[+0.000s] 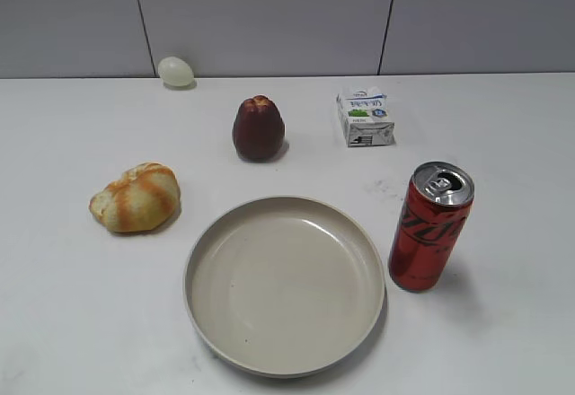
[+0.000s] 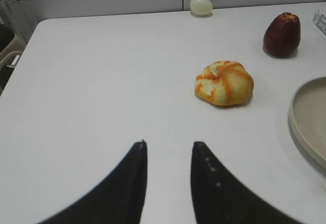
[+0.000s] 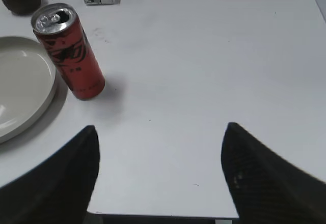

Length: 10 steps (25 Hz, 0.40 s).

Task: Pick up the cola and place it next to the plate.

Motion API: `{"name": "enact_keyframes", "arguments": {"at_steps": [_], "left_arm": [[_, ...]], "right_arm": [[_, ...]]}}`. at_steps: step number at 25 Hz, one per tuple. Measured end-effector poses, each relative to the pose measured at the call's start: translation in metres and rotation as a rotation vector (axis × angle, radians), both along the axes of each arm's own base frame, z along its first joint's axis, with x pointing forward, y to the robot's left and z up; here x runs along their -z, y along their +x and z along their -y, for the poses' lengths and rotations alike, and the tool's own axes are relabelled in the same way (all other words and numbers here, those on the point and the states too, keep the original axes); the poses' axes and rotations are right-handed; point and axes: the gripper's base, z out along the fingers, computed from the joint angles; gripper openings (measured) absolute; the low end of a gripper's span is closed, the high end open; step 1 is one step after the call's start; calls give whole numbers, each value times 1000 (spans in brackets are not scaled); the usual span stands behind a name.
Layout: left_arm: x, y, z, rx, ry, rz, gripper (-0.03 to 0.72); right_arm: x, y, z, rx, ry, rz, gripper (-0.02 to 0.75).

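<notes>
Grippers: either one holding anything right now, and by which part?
Nothing is held. The right gripper is open over bare table; the cola stands free beside the plate. The left gripper has only table between its fingers.

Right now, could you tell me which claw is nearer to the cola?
Right. The right claw is open with the cola standing just ahead to its left beside the plate. The left claw sees only the bread side; no cola in its view.

White table (image 1: 81, 323) bearing plate (image 1: 284, 359), cola (image 1: 429, 229), carton (image 1: 365, 117).
</notes>
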Motion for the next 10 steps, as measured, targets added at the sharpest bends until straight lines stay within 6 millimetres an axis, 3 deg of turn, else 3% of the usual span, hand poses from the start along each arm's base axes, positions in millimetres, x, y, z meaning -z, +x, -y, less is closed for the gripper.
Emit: {"name": "enact_keyframes", "arguments": {"at_steps": [10], "left_arm": [[0, 0, 0, 0, 0, 0, 232]], "right_arm": [[1, -3, 0, 0, 4, 35, 594]]}}
